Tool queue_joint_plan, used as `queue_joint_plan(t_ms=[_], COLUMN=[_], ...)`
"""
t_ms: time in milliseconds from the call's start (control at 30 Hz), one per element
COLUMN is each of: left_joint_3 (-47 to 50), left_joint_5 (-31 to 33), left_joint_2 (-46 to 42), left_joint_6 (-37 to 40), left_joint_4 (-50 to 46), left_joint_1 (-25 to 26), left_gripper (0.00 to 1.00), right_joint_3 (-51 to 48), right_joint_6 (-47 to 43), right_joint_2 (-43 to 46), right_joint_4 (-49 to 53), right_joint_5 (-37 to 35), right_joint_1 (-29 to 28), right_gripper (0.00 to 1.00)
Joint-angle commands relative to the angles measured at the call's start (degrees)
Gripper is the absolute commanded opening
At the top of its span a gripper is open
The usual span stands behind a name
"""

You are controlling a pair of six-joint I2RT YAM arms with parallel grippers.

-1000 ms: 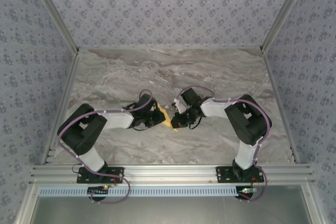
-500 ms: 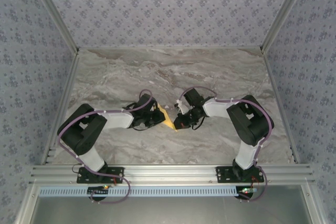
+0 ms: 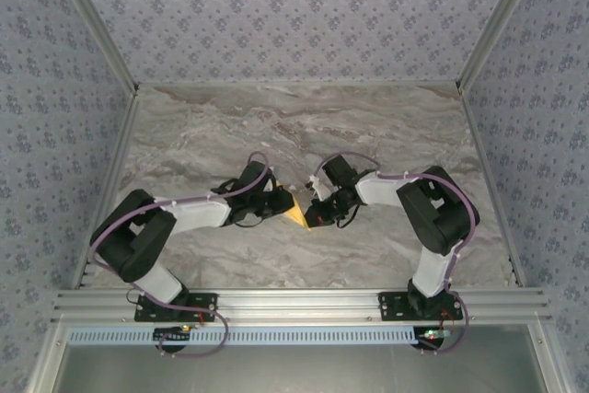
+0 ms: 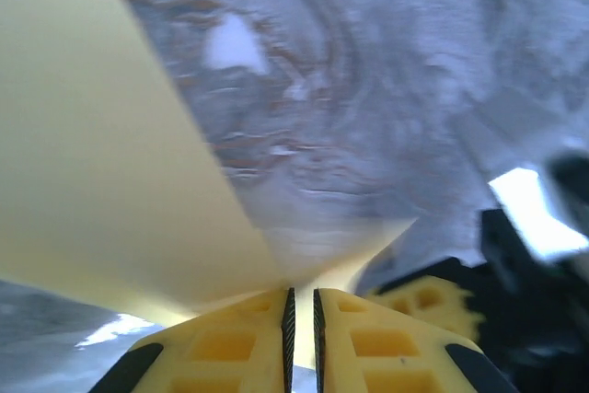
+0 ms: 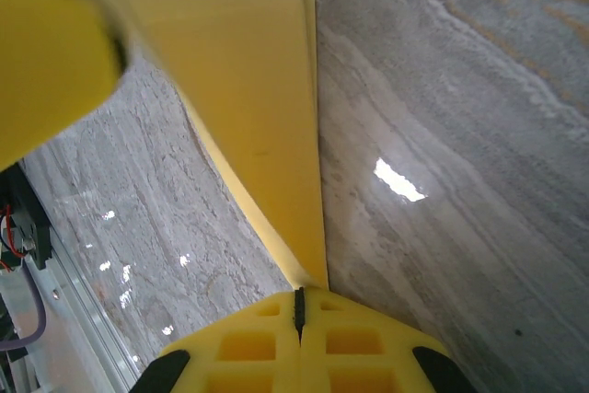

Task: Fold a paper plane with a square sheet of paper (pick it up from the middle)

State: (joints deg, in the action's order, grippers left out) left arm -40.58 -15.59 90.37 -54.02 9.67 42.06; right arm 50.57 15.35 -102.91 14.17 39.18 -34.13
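At the folded sheet of paper (image 3: 295, 215), on its 9 o'clock side, the left gripper (image 3: 282, 203) is slightly open; the right gripper (image 3: 314, 213) is clamped on it from 3 o'clock, jaws pressed tight together. Mustard-yellow, the sheet sits between them over the middle of the marble bench (image 3: 276, 126); in both wrist views it rises from the jaws toward 11 o'clock.

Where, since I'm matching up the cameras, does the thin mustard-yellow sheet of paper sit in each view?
Top external: thin mustard-yellow sheet of paper, centre, between left gripper and right gripper.
Left wrist: left half, above the fingers.
Right wrist: upper middle, above the fingers.
Shared landmark: grey marble table.
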Motion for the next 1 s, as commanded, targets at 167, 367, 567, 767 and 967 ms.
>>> queue_joint_plan(t_ms=[167, 367, 567, 767, 967], left_joint_3=[-2.5, -3.9, -5.4, -6.4, -6.5], left_joint_5=[5.9, 4.8, 4.8, 6.2, 9.5], left_joint_2=[0.4, 3.9, 6.6, 8.4, 8.3], left_joint_6=[-0.3, -2.2, -3.9, -6.8, -9.2], left_joint_4=[-2.8, -1.2, -0.4, -1.3, -5.8], left_joint_1=[4.3, 5.8, 6.5, 6.6, 6.6], left_gripper=[0.18, 0.18, 0.18, 0.19, 0.19], right_joint_3=[-1.0, -1.2, -1.4, -1.4, -1.5], right_joint_6=[-0.6, -0.2, 0.2, 0.3, 0.3], right_joint_2=[-2.9, -3.3, -3.4, -3.6, -3.9], right_joint_4=[4.8, 4.8, 4.4, 4.6, 4.6], right_joint_5=[-3.9, -4.2, -4.3, -4.6, -4.9], right_joint_1=[0.3, 0.2, 0.2, 0.3, 0.4], right_gripper=[0.00, 0.00, 0.00, 0.00, 0.00])
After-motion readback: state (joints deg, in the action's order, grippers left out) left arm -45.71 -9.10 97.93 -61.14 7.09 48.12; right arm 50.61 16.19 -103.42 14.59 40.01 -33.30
